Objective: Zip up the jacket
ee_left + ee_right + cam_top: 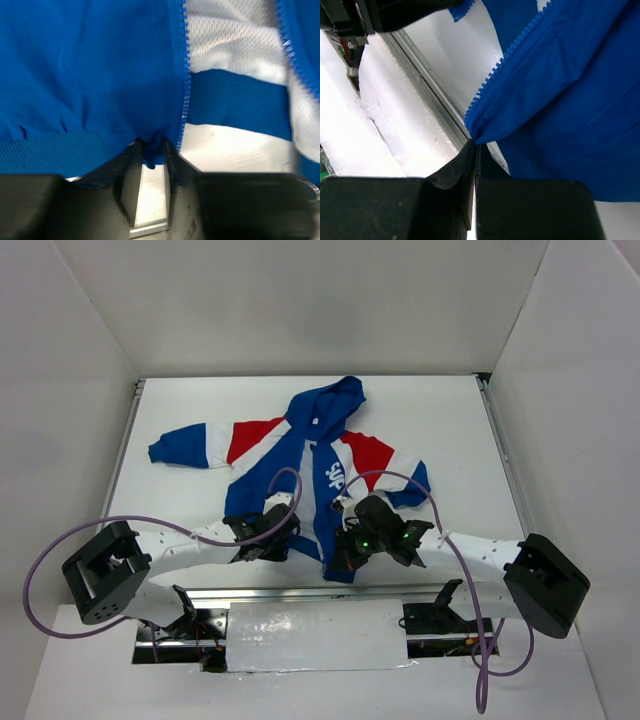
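Note:
The blue jacket (pixel 262 483), with red shoulders and white stripes, lies flat on the white table (pixel 445 420), hood far and hem near. Its front is open. In the left wrist view the zipper teeth (pixel 184 75) run down one edge, with white mesh lining (pixel 225 35) beside them. My left gripper (pixel 283 533) is at the hem of the left panel and is closing on a fold of blue fabric (pixel 150 152) between its fingertips. My right gripper (pixel 342 550) is shut on the bottom corner of the right panel (pixel 485 131), just below that side's zipper teeth (pixel 505 60).
The table's metal front rail (pixel 432 92) runs just under the held corner. A foil-covered panel (pixel 315 635) sits between the arm bases. Purple cables (pixel 60 540) loop over both arms. White walls enclose the table.

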`<action>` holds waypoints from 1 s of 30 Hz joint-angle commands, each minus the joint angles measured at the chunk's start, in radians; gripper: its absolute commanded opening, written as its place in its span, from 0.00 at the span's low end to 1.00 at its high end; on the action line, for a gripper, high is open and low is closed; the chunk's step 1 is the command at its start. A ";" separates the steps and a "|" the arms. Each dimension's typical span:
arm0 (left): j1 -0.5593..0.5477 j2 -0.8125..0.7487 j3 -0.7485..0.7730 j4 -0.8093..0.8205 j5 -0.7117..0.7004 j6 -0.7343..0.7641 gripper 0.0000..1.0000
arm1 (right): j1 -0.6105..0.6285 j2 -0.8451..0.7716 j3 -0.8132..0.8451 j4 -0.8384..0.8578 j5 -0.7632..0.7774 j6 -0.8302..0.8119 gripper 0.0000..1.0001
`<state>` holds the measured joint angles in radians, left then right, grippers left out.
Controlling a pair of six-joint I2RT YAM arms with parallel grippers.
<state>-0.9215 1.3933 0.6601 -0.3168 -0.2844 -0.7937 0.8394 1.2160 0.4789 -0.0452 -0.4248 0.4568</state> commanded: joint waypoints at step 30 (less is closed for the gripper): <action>0.026 -0.513 -0.491 1.016 0.113 -0.338 0.00 | 0.001 0.004 -0.140 0.644 -0.066 0.355 0.00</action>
<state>-0.8970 0.9043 0.1856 0.5079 -0.1345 -1.0885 0.8398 1.2465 0.3481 0.4789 -0.4797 0.7803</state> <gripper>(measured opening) 0.028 0.010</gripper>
